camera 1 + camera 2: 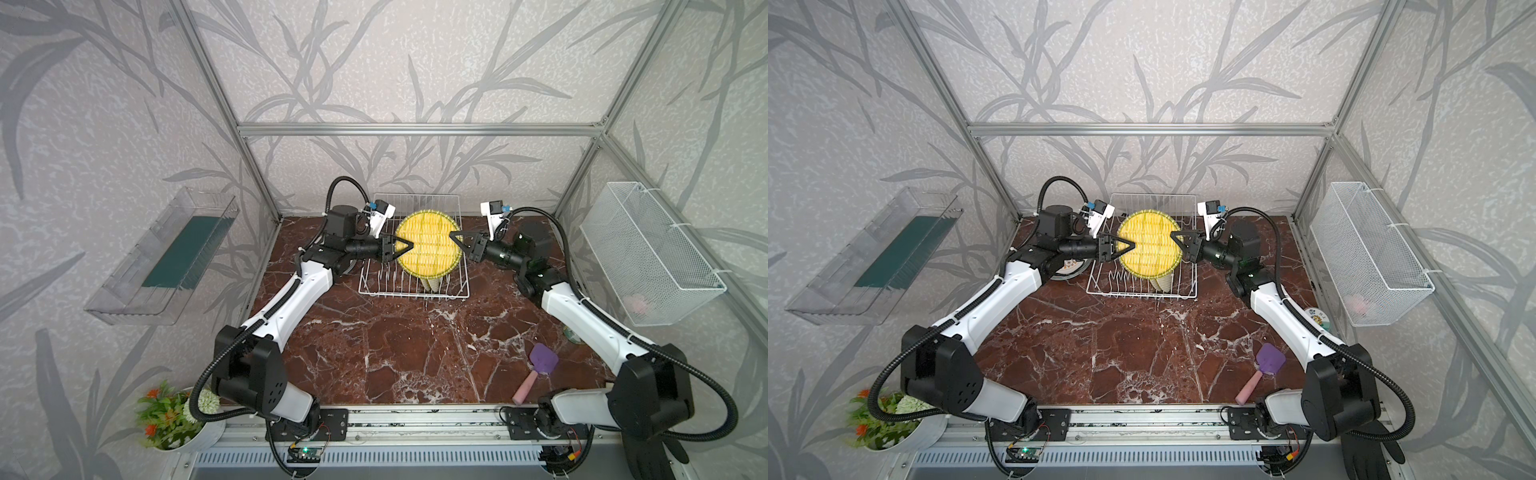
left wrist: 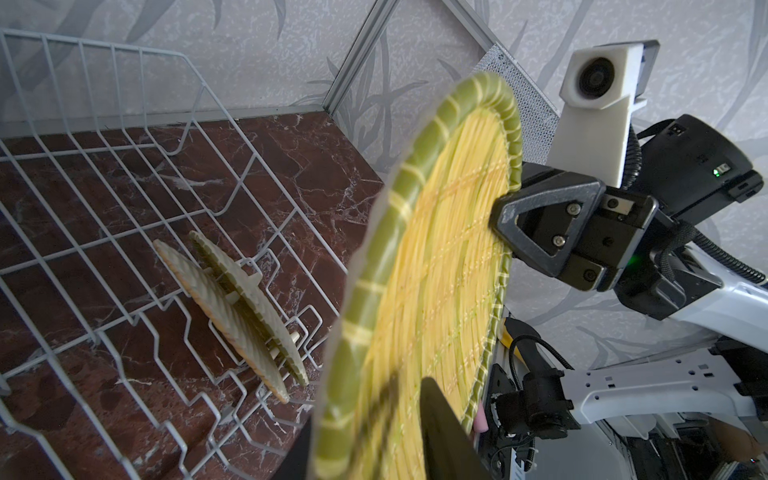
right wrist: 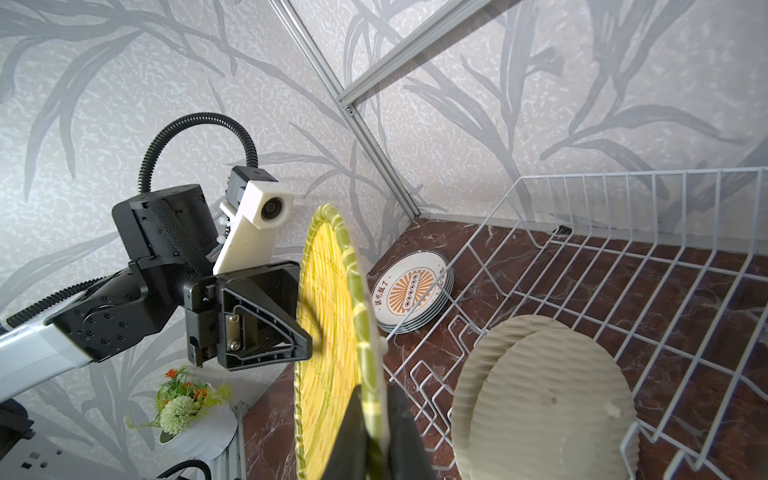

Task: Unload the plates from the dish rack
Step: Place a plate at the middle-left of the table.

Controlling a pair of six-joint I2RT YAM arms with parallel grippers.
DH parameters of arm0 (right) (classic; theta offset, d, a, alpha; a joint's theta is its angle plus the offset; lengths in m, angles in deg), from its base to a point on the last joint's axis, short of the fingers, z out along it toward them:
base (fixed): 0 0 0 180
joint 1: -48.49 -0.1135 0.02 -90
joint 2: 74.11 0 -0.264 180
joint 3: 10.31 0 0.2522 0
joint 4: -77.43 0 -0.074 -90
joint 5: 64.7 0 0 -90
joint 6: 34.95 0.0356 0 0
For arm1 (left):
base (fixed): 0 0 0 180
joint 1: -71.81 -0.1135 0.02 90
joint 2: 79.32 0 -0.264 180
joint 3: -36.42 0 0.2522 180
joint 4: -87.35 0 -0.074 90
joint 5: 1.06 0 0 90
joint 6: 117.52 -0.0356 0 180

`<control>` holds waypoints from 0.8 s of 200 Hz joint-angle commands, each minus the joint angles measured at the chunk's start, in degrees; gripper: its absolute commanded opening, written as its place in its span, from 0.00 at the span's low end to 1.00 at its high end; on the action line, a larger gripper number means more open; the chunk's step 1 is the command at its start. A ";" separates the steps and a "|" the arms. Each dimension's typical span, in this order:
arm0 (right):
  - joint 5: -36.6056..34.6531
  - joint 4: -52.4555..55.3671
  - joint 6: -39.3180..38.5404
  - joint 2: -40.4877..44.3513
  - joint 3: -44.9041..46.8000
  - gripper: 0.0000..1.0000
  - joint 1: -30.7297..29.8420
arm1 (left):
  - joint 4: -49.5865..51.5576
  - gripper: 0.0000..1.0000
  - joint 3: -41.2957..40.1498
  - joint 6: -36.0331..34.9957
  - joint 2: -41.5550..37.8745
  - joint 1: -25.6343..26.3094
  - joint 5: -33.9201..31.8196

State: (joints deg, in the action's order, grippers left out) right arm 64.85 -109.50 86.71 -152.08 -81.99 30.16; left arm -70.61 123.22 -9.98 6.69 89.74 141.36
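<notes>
Outboard of the left gripper (image 1: 405, 248), on the table (image 1: 395, 353) just beside the dish rack (image 1: 382, 279): stack of white sunburst plates (image 3: 409, 291), flat, face up. Largely hidden under that arm in both top views.

Left gripper: jaws straddle the nearest rim of the yellow woven plate (image 1: 428, 245), 1 finger on the yellow face, 1 behind. The front pad looks to touch the face in the right wrist view. Clamped or only bracketing the rim: cannot tell, as its own wrist view is blurred there.

Plate: straight ahead of both hands, on edge, clear above the rack, yellow face toward the arm bases. The disc spans fingertip to fingertip, so the hand-to-hand line runs along a diameter.

Below the hands: 2 more woven plates (image 2: 232, 307) stand in the rack, pale backs showing, apart from the held plate.

Right gripper (image 1: 454, 236): closed on the opposite rim, pinching the green border.

Judgement: a hand-over, right to left. The stack lies on the left hand's outer side, with plate and rack between it and the right hand, so the left arm is the nearer carrier. The move turns on a firm left grip before the right lets go. The plate must then tip from on-edge to flat.
</notes>
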 commanded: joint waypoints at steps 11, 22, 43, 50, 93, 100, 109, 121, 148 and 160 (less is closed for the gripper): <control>1.59 -3.86 0.57 -0.64 0.34 0.00 -0.30 | -0.38 0.24 0.35 -0.60 -1.47 0.19 0.44; 1.67 -4.17 0.86 -0.86 0.47 0.00 -0.31 | -0.51 0.20 0.27 -0.59 -1.46 0.17 0.47; 1.67 -4.26 1.04 -1.12 0.47 0.00 -0.31 | -1.39 0.17 0.05 0.01 -1.47 0.21 0.49; 1.67 -4.19 1.04 -1.13 0.51 0.02 -0.31 | -1.83 0.14 0.00 0.24 -1.54 0.17 0.56; 1.26 -3.71 2.15 -1.47 0.44 0.26 -0.31 | -3.12 0.00 -0.16 1.45 -1.99 0.17 -0.04; 0.83 -3.34 2.42 -1.47 0.43 0.32 -0.31 | -3.42 0.00 -0.24 1.76 -2.11 0.17 -0.13; 0.17 -2.60 2.61 -1.39 0.36 0.42 -0.31 | -3.83 0.00 -0.35 2.13 -2.34 0.17 -0.36; -1.25 -1.54 2.66 -1.17 0.34 0.52 -0.26 | -3.92 0.00 -0.57 2.26 -2.75 0.17 -0.93; -5.60 1.62 1.43 0.17 0.56 0.75 -0.31 | -3.91 0.00 -0.88 2.51 -4.10 0.01 -3.58; -9.35 4.58 0.51 1.61 0.69 1.00 -0.26 | -3.39 0.00 -0.72 2.50 -4.84 0.00 -5.31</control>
State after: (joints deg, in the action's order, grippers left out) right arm 61.93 -109.30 88.81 -153.46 -81.42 29.92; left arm -71.62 122.30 -7.86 5.45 89.85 139.24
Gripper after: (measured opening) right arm 0.811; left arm 0.091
